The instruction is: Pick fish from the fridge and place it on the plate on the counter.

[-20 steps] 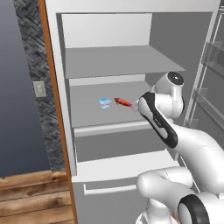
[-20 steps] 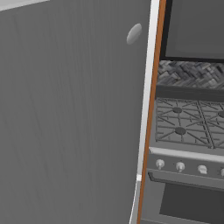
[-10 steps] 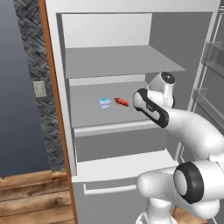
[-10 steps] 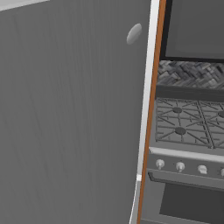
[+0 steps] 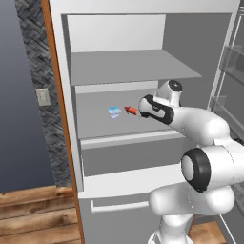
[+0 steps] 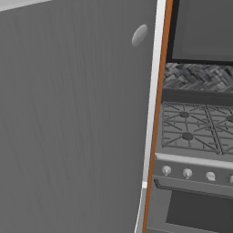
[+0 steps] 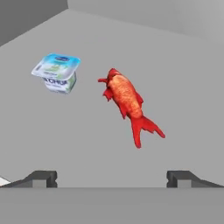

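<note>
Since a second ago your arm has reached further into the fridge (image 5: 119, 71), bringing the end effector (image 5: 139, 111) just beside the fish (image 5: 129, 110) on the middle shelf, near a cup (image 5: 114, 112). Your right base view shows the stove (image 6: 195, 132). Hand view: fingers (image 7: 41, 178) spread open, fish ahead, untouched.

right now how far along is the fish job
Done: the fridge stands open and the arm reaches onto its middle shelf. In hand: the open pincer lines up on the fish, which lies beside a small cup, ungrasped. Left: grasp, lift, carry it to the plate.
</note>
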